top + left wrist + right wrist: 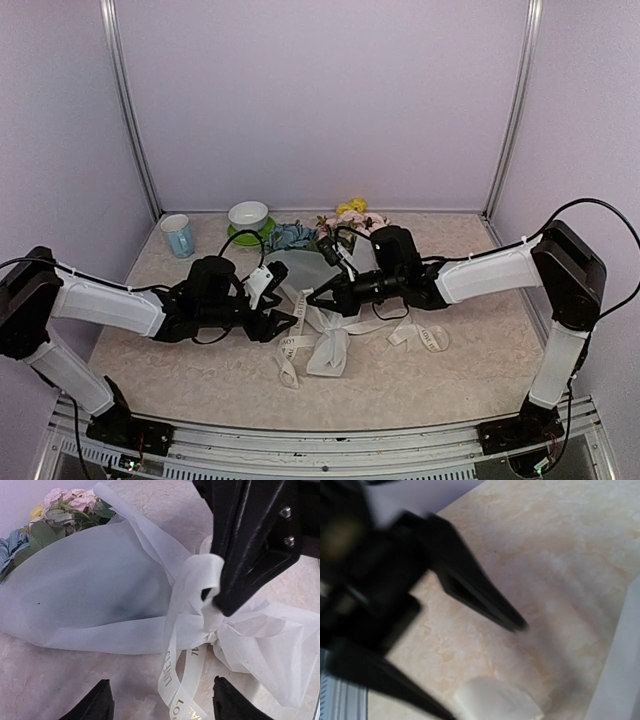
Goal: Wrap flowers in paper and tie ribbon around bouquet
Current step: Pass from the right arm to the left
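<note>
Left gripper [160, 682]: released, fingers spread, just left of the bouquet [90, 590] neck; a ribbon [172, 665] tail hangs in front of them. Right gripper [222, 605]: clenched, tip at a raised ribbon end above the knot; cannot tell if it pinches ribbon. Bouquet flat mid-table [180, 370], flowers [70, 502] toward the far wall. Ribbon tails on the tabletop either side of the bouquet; cup [178, 236] and bowl [248, 215] left of its blooms.

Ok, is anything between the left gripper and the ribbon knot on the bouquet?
Yes: the right gripper, shut, has its tip at a raised ribbon end above the knot. Nothing else visible but ribbon intervenes. The left gripper is open, and a ribbon tail hangs in front of its fingertips.
</note>
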